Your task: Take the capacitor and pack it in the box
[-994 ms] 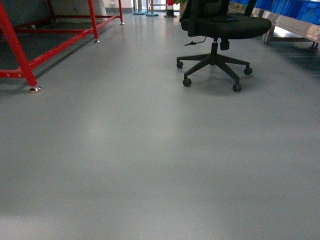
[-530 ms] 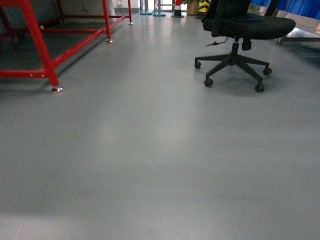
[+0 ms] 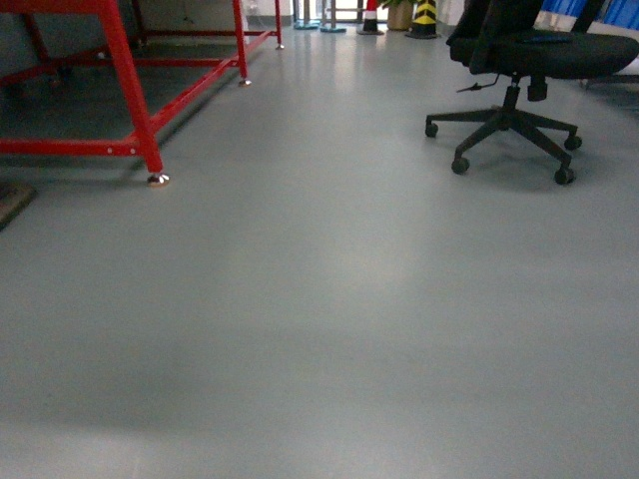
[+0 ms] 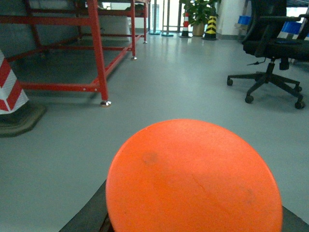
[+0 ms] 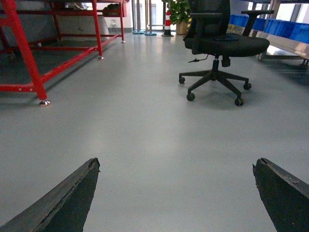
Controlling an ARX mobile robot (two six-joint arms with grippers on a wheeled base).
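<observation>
The capacitor [image 4: 193,179], seen end-on as a bright orange round top, fills the lower half of the left wrist view. It sits between the dark fingers [image 4: 89,215] of my left gripper, which is shut on it. In the right wrist view my right gripper [image 5: 176,166] hangs open over bare grey floor, with nothing between its fingers. The box is out of view in all frames. Neither gripper shows in the head view.
A red metal frame [image 3: 130,90] stands on the floor at the left. A black office chair [image 3: 514,60] is at the right. A red-and-white cone [image 4: 9,87] sits at the far left, and blue bins [image 5: 285,26] line a shelf at the far right.
In the head view the red frame and the office chair have slid to the right, so the view has swung left. A dark edge now shows at the far left.
</observation>
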